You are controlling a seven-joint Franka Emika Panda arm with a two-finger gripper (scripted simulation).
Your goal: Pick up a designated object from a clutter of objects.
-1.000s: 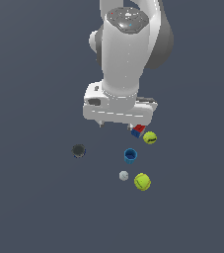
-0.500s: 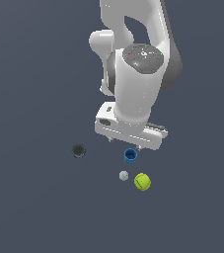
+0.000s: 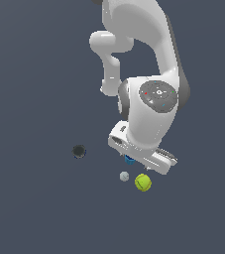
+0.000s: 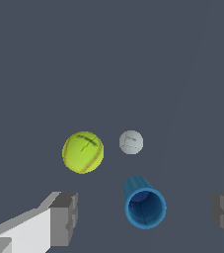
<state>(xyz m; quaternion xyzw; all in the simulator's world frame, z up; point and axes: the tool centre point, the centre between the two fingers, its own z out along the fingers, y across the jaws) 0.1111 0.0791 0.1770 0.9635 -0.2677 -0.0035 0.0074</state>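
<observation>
The pincer [image 4: 145, 217] gapes wide, holding nothing, above the blue cup [image 4: 144, 206]. The tennis ball [image 4: 83, 152] lies at ten o'clock from the cup, beside the grey-white ball [image 4: 131, 142].

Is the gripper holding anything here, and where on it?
Nothing. The gripper is open, its fingers apart, with the tennis ball untouched beyond them.

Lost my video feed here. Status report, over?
End effector open, empty. Tennis ball free on the floor, not yet between the fingers. Blue cup sits between them instead; small grey ball beside the tennis ball.
</observation>
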